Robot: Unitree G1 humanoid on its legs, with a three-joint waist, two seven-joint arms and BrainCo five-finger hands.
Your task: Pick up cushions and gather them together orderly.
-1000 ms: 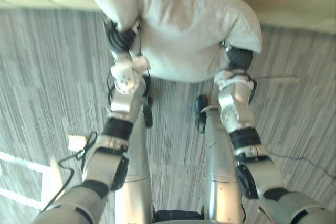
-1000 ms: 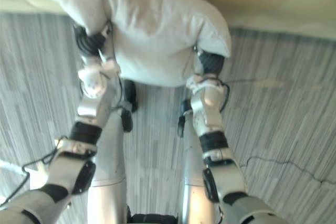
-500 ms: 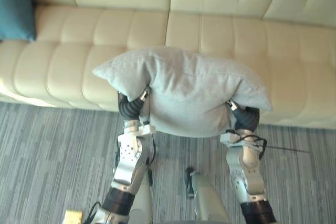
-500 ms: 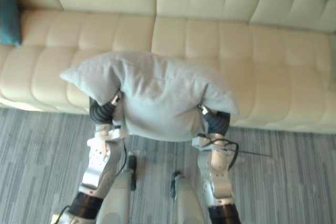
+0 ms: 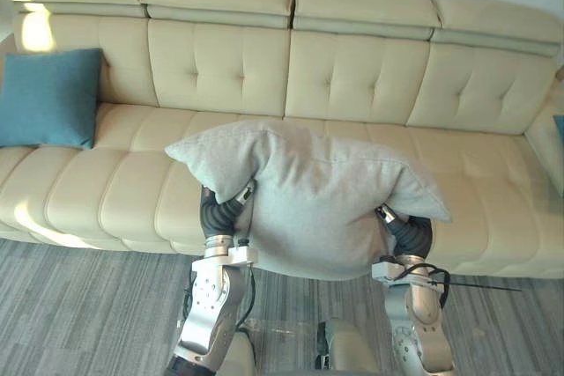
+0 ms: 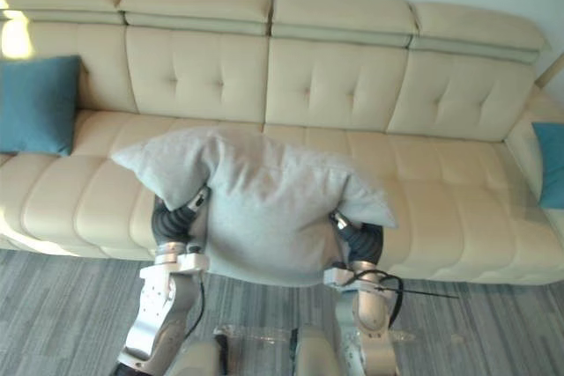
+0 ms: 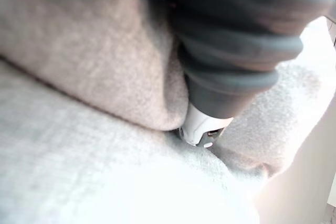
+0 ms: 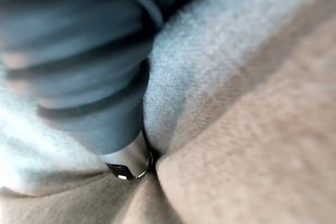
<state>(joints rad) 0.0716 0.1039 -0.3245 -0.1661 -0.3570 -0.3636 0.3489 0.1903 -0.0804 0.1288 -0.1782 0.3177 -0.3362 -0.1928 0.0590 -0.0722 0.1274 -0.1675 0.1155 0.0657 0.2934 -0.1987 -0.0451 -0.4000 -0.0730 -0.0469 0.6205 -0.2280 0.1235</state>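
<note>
Against a cream sofa (image 5: 352, 77), grey cushion (image 5: 308, 204) half-hides left robot hand (image 5: 218, 214) and right robot hand (image 5: 410, 235); grip unclear.

Grey cushion (image 5: 308, 200), centre of frame: plain light grey, fine woven fleck, no print. Sofa (image 5: 352, 77) behind it: cream, glossy, button-tufted back, seat stitched into vertical panels, sunlit yellow patches at the left. Blue cushion (image 5: 48, 99), left edge: plain teal-blue. Second blue cushion (image 6: 550, 165), right edge: same teal-blue. Floor (image 5: 79, 305), bottom: grey carpet with thin darker and lighter stripes. Left hand (image 5: 218, 214) and right hand (image 5: 409, 235): dark grey ribbed covers.
</note>
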